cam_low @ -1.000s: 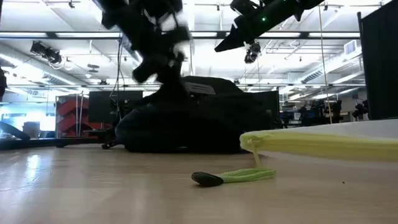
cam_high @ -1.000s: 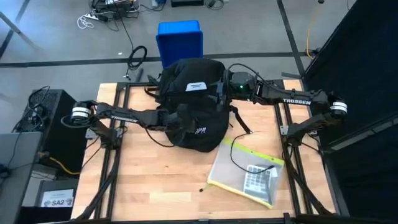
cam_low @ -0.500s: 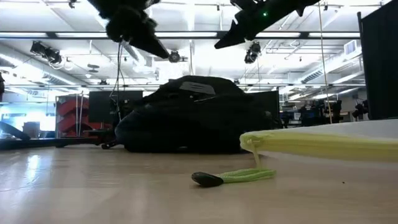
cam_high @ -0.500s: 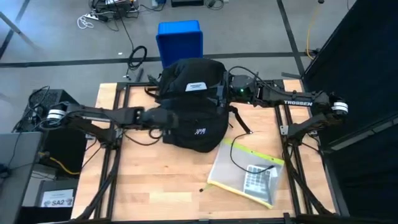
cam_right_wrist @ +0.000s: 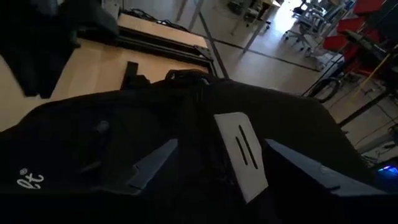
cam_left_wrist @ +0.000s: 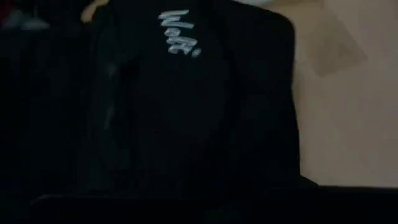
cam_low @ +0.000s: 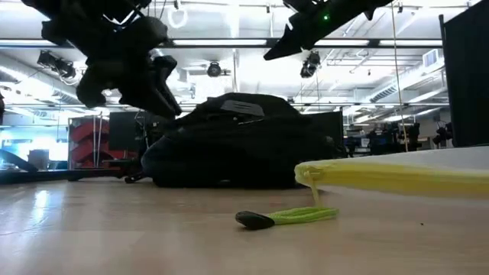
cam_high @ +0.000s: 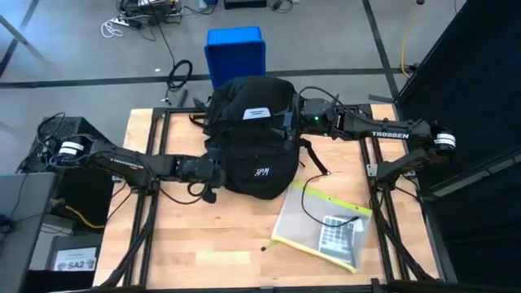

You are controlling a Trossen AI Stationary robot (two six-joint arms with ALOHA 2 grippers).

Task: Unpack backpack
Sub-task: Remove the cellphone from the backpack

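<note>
Backpack (cam_high: 251, 130) flat mid-table, seemingly for access; left gripper (cam_high: 213, 172) beside it, grip unclear; right gripper (cam_high: 298, 110) spread open above

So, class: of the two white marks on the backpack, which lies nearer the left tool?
The small white logo print, low on the backpack beside the left tool; the rectangular label lies farther off.

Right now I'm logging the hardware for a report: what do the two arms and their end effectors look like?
Both arms are dark, jointed links with silver-white collars near their bases. The right arm carries white TROSSEN lettering and a green light near its wrist. A black cable loops beside the left end effector. The right end effector has two dark, tapered fingers.
</note>
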